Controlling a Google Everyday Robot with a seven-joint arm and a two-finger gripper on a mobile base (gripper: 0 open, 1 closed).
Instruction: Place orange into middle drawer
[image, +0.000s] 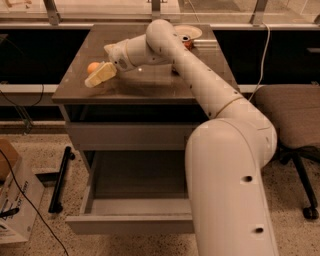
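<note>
The orange (92, 66) lies on the cabinet top (150, 85) near its left edge. My gripper (100, 75) reaches across the top from the right, tilted down to the left. Its tip is right at the orange's front right side and covers part of it. The middle drawer (135, 177) stands pulled out below, its grey inside showing, with its plain front (127, 225) nearest the camera. The closed grey drawer front (130, 135) sits above it.
A red-orange soda can (188, 43) and a pale round dish (189, 31) stand at the back of the top, partly behind my arm. A chair (287, 107) is at the right. A cardboard box (12, 200) and a black bar (60, 179) lie on the floor at the left.
</note>
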